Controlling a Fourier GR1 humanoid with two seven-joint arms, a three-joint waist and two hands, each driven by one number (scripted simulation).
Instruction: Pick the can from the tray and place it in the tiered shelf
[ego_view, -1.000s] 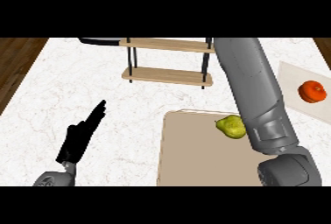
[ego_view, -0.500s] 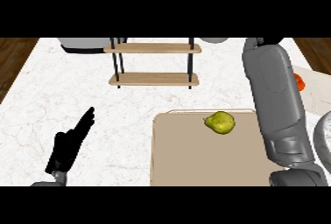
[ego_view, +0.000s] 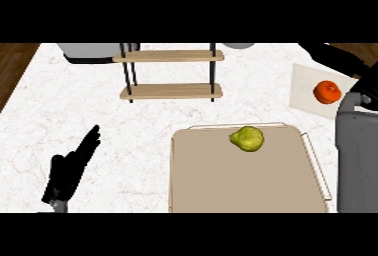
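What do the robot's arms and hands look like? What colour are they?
The left hand is all black, with long thin fingers that narrow to a point. On the right, only a smooth, rounded grey forearm shows, with a black part above it. No cables or markings can be seen.

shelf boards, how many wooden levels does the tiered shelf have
2: an upper board at the far side of the counter and a lower board just in front of it. Neither shows anything on it.
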